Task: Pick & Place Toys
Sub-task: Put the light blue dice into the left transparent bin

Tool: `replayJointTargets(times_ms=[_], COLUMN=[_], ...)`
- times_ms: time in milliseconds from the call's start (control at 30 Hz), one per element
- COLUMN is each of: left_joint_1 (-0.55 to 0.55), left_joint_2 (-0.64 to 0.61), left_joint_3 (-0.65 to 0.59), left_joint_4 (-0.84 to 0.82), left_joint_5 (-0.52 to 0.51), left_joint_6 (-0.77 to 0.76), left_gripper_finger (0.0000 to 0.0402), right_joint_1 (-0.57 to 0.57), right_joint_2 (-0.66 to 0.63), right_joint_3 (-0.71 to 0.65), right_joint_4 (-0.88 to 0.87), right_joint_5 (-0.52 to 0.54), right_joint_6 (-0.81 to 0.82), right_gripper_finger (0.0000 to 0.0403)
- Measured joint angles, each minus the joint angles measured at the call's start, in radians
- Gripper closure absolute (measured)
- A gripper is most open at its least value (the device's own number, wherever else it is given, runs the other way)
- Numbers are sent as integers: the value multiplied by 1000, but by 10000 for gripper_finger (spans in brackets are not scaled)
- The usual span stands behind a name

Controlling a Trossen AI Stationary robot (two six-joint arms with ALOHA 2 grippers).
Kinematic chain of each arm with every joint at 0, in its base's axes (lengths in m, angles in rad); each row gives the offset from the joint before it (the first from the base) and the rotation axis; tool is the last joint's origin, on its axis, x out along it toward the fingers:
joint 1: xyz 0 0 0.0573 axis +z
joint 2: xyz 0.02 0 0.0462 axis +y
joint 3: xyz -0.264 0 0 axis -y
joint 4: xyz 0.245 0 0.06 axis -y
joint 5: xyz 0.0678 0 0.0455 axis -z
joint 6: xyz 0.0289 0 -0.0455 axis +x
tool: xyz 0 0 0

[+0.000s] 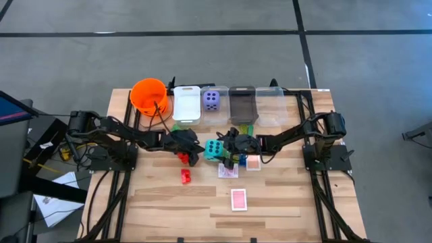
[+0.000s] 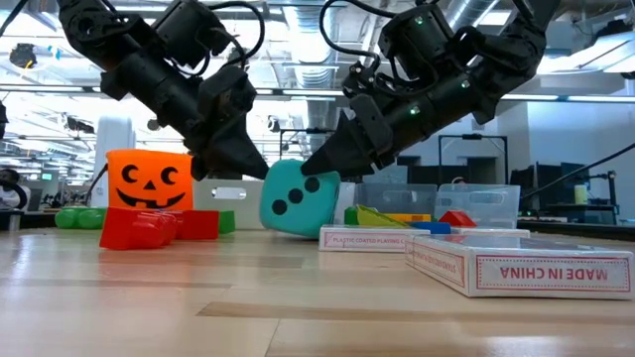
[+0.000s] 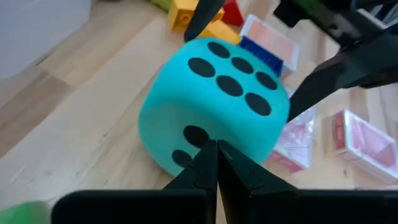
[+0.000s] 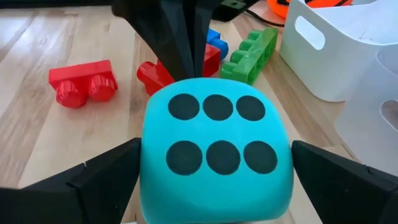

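Jaws of right gripper point(image 4: 214, 180) spread around teal die point(image 4: 214, 152), left gripper point(image 3: 214, 163) closed against it.

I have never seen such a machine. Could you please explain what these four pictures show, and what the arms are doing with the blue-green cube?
It is a robot with two dark arms at a wooden table. One picture looks from above, one from table height, and two from cameras on the wrists. The right gripper stands open around a teal die, one finger on each side. The left gripper is shut, its tip at the die's opposite side. Red bricks, card boxes, an orange bucket and bins lie around.
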Motion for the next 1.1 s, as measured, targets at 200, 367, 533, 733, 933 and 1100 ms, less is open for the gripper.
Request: replayJointTargets(times_ms=[200,367,533,733,933,1100], left_joint_1=[-5,-5,-5,-5,-4,1], left_joint_2=[0,0,0,0,0,0], left_joint_3=[0,0,0,0,0,0], left_joint_4=[4,4,4,4,4,4], left_joint_5=[1,1,1,1,-12,-16], left_joint_6=[1,2,3,23,52,95], left_gripper_finger=[402,402,402,402,402,402], right_joint_1=[-14,-21,-32,-55,-66,-69], right_joint_2=[-2,-2,-2,-3,-1,-6], right_joint_3=[2,3,3,3,0,12], right_joint_4=[-33,-56,-79,-83,-54,-53], right_joint_5=[-3,-31,-67,-115,-120,-120], right_joint_6=[3,3,21,54,56,51], right_gripper_finger=[3,3,8,42,87,91])
